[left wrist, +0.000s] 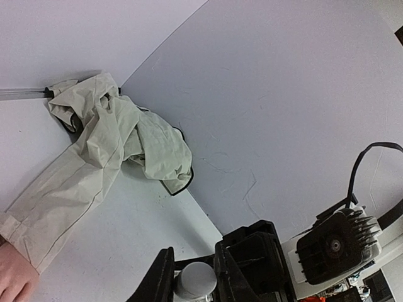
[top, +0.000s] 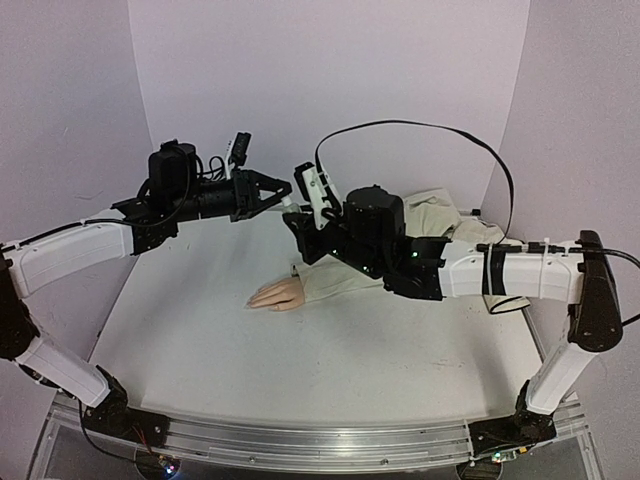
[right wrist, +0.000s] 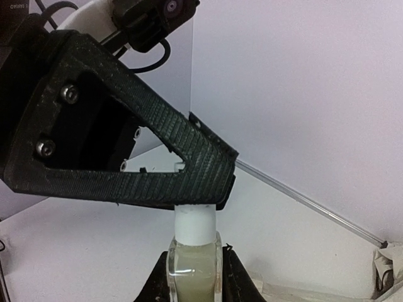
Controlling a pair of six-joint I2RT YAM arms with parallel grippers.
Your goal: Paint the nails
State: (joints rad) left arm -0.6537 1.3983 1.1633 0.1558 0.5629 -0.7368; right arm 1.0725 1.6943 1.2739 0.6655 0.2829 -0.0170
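The peach fake hand (top: pixel 278 295) lies palm down mid-table, sticking out of a beige cloth sleeve (top: pixel 345 275); its nails are too small to make out. In the left wrist view only its edge (left wrist: pixel 12 277) and the sleeve (left wrist: pixel 63 189) show. My right gripper (right wrist: pixel 194 277) is shut on a small glass bottle (right wrist: pixel 194 267) of pale liquid and holds it in the air behind the hand. My left gripper (left wrist: pixel 195 277) is shut on the bottle's white cap (left wrist: pixel 196 279), which also shows in the right wrist view (right wrist: pixel 195 223). The two grippers meet above the table (top: pixel 290 200).
The sleeve's bunched cloth (top: pixel 440 215) lies at the back right under the right arm. A black cable (top: pixel 420 128) loops above the right arm. Walls close the table on the back and both sides.
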